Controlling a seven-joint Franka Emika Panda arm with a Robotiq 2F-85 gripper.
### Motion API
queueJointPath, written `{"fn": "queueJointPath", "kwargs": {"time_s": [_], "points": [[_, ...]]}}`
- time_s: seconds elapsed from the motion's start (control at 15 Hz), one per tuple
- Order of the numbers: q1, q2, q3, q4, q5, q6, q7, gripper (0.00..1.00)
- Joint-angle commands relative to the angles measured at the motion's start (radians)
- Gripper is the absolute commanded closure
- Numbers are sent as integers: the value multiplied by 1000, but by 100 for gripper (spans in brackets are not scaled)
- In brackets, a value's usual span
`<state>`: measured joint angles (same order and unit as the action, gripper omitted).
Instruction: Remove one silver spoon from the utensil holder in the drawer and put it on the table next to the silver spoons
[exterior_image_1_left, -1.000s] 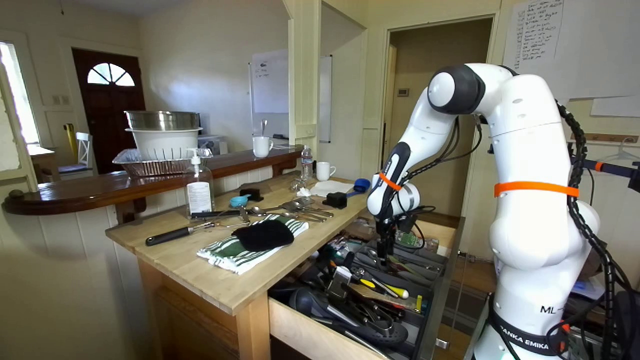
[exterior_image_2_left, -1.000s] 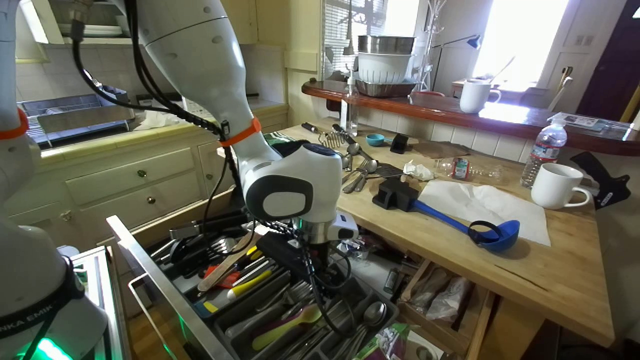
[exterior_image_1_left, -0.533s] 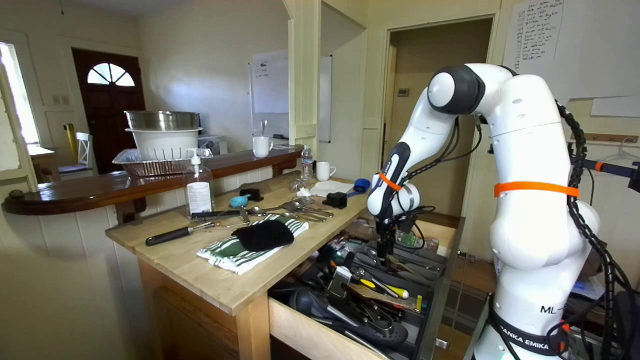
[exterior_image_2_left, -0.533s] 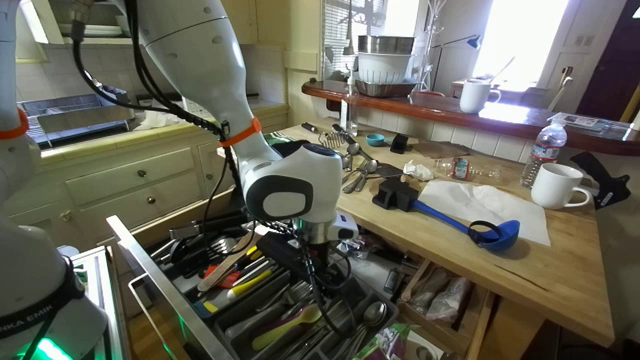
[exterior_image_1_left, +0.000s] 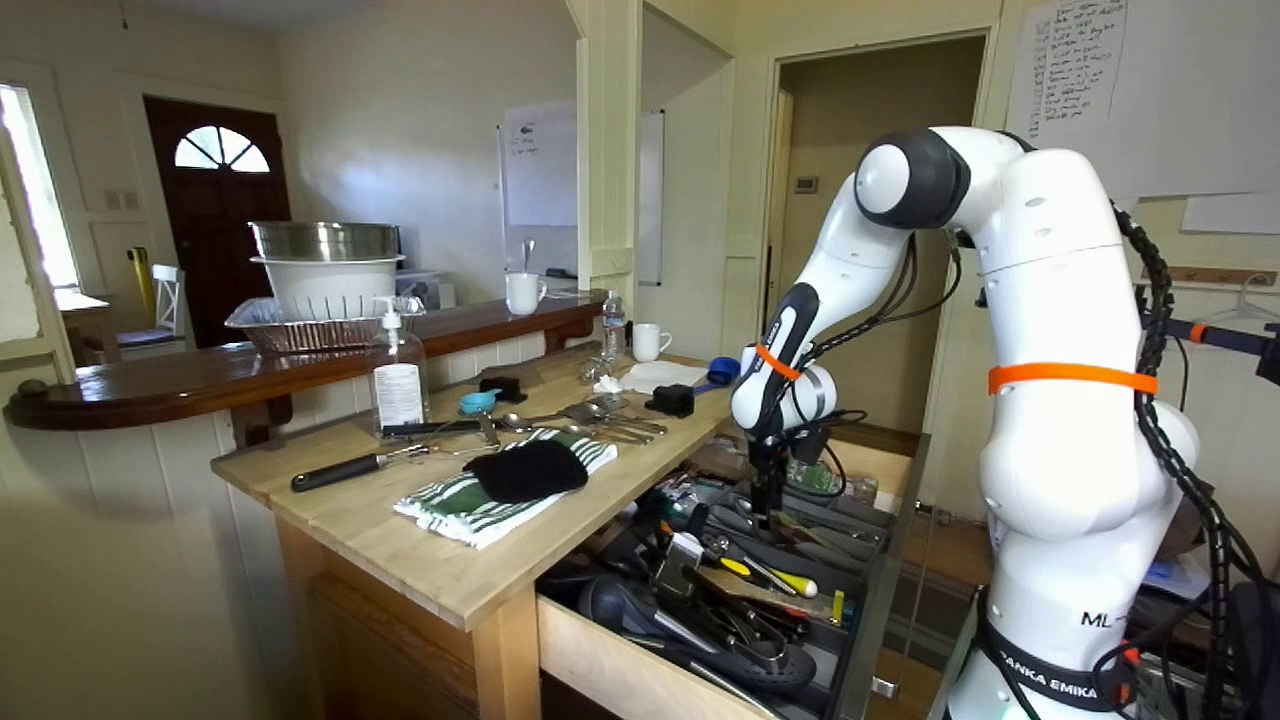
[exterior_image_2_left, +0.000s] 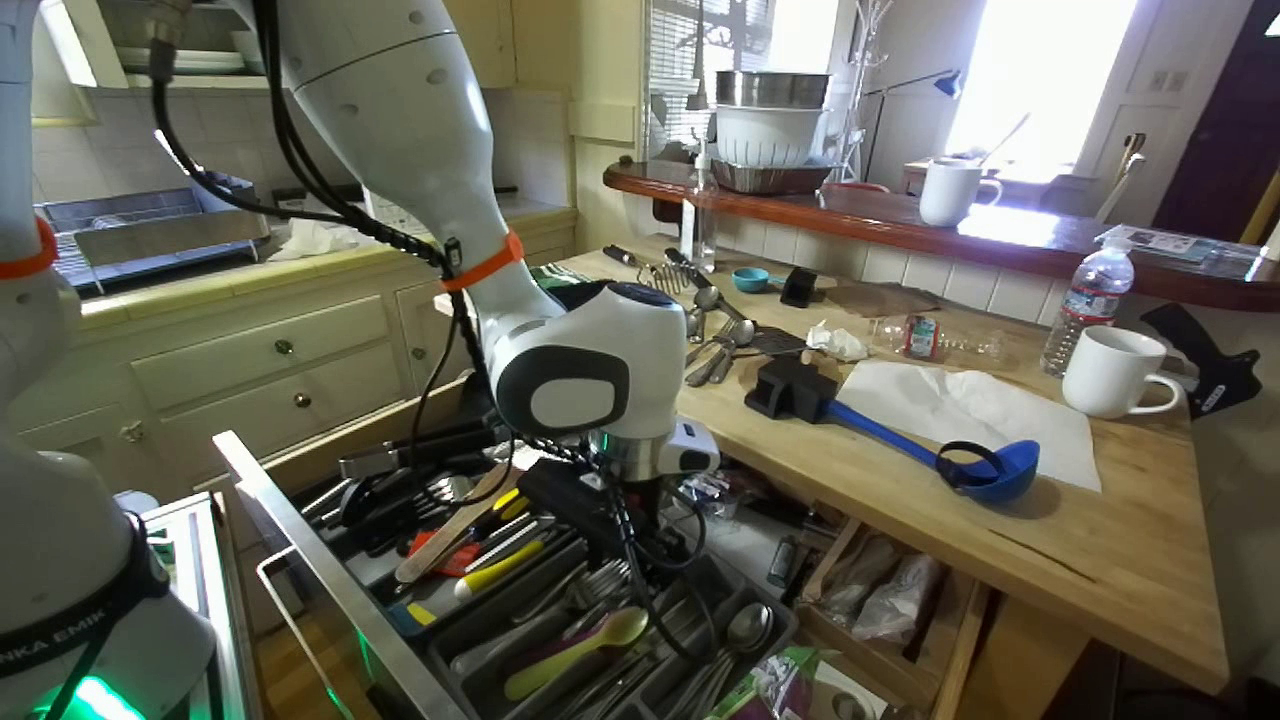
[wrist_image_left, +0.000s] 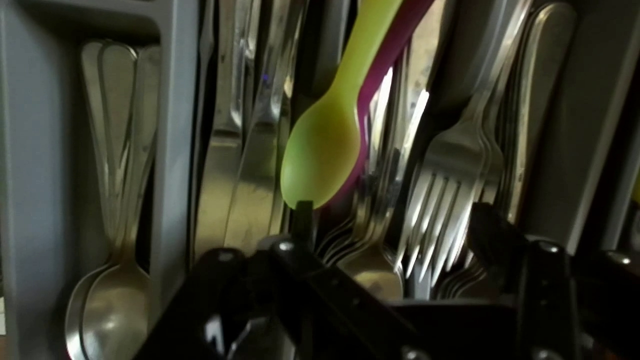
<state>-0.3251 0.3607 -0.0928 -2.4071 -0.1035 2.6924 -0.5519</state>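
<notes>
The utensil holder (wrist_image_left: 175, 125) sits in the open drawer (exterior_image_1_left: 640, 655) and holds mixed cutlery. Silver spoons (wrist_image_left: 117, 305) lie in its left compartment in the wrist view; in an exterior view they show at the near end (exterior_image_2_left: 748, 628). Another silver spoon (wrist_image_left: 374, 275) lies between knives and forks (wrist_image_left: 450, 185), partly hidden by my gripper. My gripper (wrist_image_left: 393, 212) is open, pointing down over the holder; its fingers straddle the middle spoon and forks, with nothing held. It also shows in an exterior view (exterior_image_1_left: 766, 500). On the table (exterior_image_2_left: 1130, 560), silver spoons (exterior_image_2_left: 740, 333) lie in a cluster.
A yellow-green spoon (wrist_image_left: 322, 150) on a purple one lies by the left finger. Large dark utensils (exterior_image_1_left: 700, 620) fill the drawer beside the holder. On the table are a blue ladle (exterior_image_2_left: 1000, 475), white mug (exterior_image_2_left: 1115, 370), striped towel (exterior_image_1_left: 450, 510) and soap bottle (exterior_image_1_left: 398, 385).
My gripper has shifted slightly over the holder, a little toward the table side. It was still during the half second before. Nothing was taken hold of.
</notes>
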Motion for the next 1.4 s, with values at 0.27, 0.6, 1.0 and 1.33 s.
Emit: {"fn": "queueJointPath", "kwargs": {"time_s": [0.27, 0.6, 1.0, 1.33], "points": [[-5, 30, 7, 16, 8, 25, -4, 44], [-10, 41, 17, 16, 13, 28, -9, 54], [-21, 39, 17, 7, 18, 33, -13, 63], [-28, 30, 21, -5, 21, 44, -21, 72]]}}
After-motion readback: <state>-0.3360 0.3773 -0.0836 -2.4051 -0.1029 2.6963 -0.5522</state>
